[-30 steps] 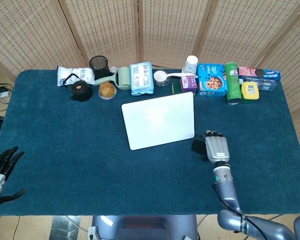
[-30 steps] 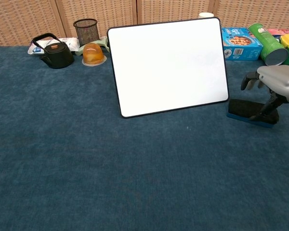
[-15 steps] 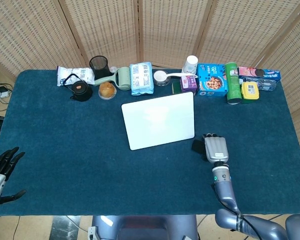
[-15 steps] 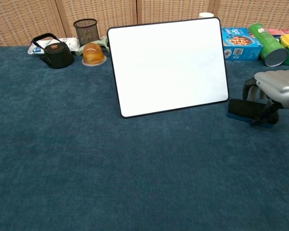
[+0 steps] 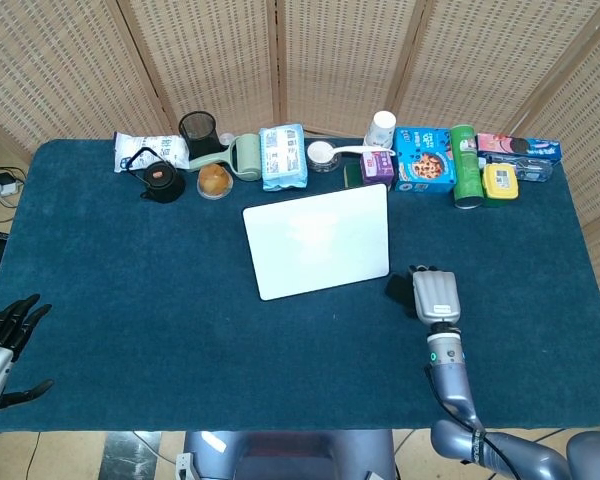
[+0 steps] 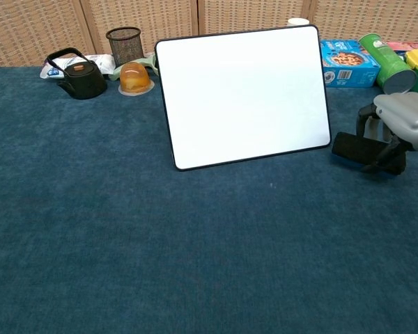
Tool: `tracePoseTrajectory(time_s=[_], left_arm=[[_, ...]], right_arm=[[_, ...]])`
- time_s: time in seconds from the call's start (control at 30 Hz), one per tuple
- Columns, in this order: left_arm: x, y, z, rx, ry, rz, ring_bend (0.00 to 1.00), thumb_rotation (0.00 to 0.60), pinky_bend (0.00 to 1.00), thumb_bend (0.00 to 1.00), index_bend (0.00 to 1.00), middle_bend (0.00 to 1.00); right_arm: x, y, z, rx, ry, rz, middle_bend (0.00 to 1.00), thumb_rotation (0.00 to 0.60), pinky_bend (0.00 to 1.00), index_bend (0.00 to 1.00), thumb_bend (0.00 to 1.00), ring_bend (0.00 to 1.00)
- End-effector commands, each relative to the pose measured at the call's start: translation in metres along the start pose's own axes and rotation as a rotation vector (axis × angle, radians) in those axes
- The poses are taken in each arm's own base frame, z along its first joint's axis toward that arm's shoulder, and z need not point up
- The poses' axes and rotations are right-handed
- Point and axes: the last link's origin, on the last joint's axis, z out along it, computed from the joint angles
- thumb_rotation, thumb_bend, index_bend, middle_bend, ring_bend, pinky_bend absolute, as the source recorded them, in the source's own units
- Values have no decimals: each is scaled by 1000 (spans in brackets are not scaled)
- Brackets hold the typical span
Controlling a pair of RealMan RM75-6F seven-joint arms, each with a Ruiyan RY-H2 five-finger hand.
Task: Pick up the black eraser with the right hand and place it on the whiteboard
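The black eraser (image 6: 354, 148) hangs a little above the blue cloth, just right of the whiteboard's (image 6: 242, 97) lower right corner. My right hand (image 6: 398, 125) grips it from above, fingers curled over its right end. From the head view the eraser (image 5: 397, 288) pokes out left of the right hand (image 5: 435, 296), close to the white board (image 5: 318, 240) lying mid-table. My left hand (image 5: 5, 338) stays at the table's near left corner, fingers spread, holding nothing.
A row of items lines the far edge: a black kettle (image 5: 157, 177), mesh cup (image 5: 197, 128), jelly cup (image 5: 214, 181), wipes pack (image 5: 283, 157), blue cookie box (image 5: 424, 160), green can (image 5: 466, 166) and yellow box (image 5: 500, 181). Dark blue cloth covers the table.
The right hand's fingers have closed over the eraser and raised it slightly off the cloth; its blue underside no longer rests on the table. The left hand has not moved.
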Motion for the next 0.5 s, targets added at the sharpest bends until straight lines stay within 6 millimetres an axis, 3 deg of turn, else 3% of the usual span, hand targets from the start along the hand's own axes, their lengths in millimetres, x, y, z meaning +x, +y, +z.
tracePoseTrajectory(time_s=[0.03,0.3,0.5], left_arm=[[-1,0,0,0,-2,2,0,600,103,70,0,0],[-2,2,0,-5,-8,6,0,600,103,69,0,0],[-2,2,0,-4,-9,5,0,600,103,70,0,0]], right_arm=[[18,-5,-6,38,86,72,560,600,646,535,171,527],[46,-30,-3,137,228,135,578,600,666,554,219,548],[56,-65,9,202,315,122,588,600,670,562,225,559]])
